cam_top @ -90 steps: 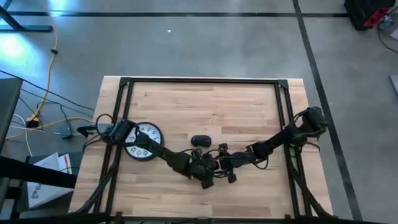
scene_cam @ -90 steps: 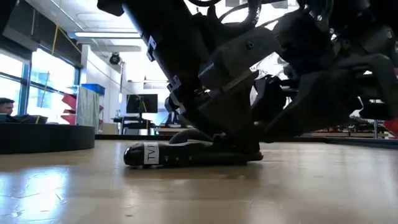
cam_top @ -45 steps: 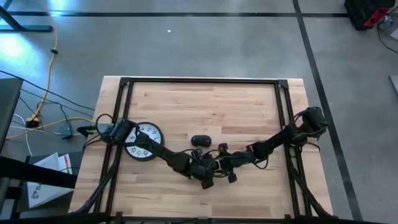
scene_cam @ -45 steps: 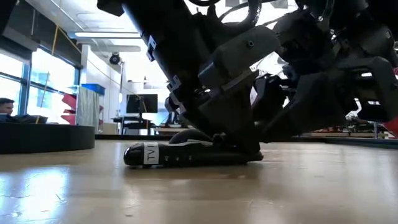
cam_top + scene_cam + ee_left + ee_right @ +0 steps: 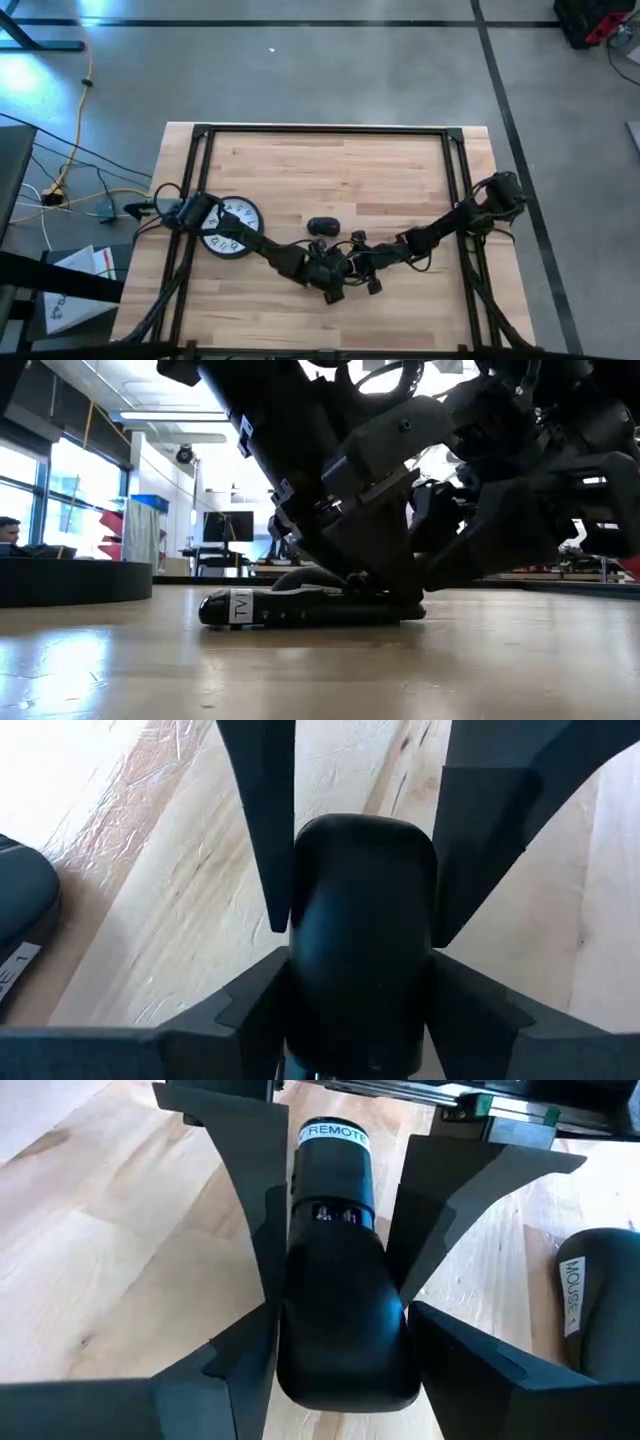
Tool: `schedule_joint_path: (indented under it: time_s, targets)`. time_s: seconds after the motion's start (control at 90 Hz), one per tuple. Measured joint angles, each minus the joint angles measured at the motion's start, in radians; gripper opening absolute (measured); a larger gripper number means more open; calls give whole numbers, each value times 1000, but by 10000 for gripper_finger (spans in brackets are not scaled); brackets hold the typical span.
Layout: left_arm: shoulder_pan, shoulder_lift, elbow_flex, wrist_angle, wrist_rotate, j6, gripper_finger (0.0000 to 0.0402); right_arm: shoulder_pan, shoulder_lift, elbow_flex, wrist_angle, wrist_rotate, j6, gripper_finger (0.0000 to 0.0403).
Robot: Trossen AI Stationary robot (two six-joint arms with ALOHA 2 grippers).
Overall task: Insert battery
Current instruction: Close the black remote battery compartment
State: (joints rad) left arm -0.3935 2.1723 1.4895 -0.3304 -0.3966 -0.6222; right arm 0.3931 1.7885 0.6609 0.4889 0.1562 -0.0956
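At the near middle of the pale wooden surface (image 5: 330, 170), the two dark arms meet over a slim black plastic remote control (image 5: 300, 606) lying flat on the wood. A white label on its end reads "TV" in the low view, and another on its body reads "REMOTE" in the right wrist view, just above an opening where small metal contacts show. The left claw (image 5: 362, 920) has its fingers closed against both sides of the remote's rounded end. The right claw (image 5: 340, 1280) straddles the remote's other end, its fingers pressed to both flanks. No battery can be made out in any view. Just beyond the two claws sits a small black computer mouse (image 5: 322, 226), its side labelled "MOUSE" (image 5: 590, 1315). Farther left, partly under the left arm, lies a round white-faced wall clock with a black rim (image 5: 240, 215). Beyond the surface, a person (image 5: 12, 532) sits at a distant desk in the room.
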Motion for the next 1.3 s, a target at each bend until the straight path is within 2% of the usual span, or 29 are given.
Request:
schedule_joint_path:
  time_s: [0.333, 0.644, 1.3]
  targets:
    - [0, 0, 0, 12, 2, 17, 184, 0, 0, 0, 0, -4, 9, 189]
    - [0, 0, 0, 13, 2, 30, 183, 0, 0, 0, 0, -4, 9, 149]
    - [0, -1, 1, 13, 8, 77, 202, 0, 0, 0, 0, -8, 73, 156]
